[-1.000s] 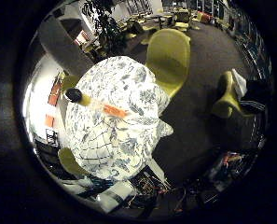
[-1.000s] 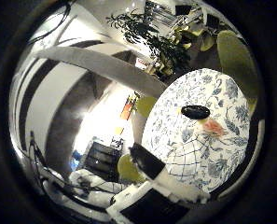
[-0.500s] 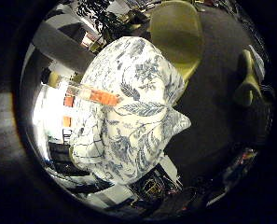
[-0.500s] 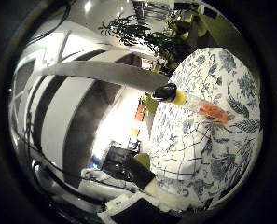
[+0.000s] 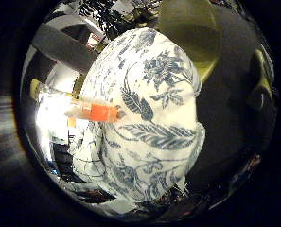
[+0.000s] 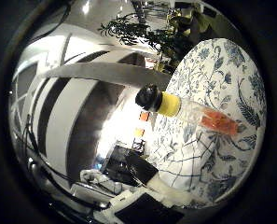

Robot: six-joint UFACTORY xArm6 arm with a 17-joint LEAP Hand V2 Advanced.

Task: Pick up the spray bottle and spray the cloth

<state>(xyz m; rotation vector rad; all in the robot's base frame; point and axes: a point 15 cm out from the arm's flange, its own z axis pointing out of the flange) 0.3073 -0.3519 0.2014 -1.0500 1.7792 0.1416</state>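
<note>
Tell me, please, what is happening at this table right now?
The camera on the robot's palm looks down on a table covered with a blue-and-white floral cloth. A clear spray bottle with a black top, a yellow collar and an orange part stands upright on the cloth. Nothing grips the bottle in these views, so the pick-up is not yet done.

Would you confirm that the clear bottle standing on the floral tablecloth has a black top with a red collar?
Not quite: the collar is yellow, as the thumb side palm view shows. The bottle is clear, has a black top and stands on the floral tablecloth; only its contents are orange-red.
</note>
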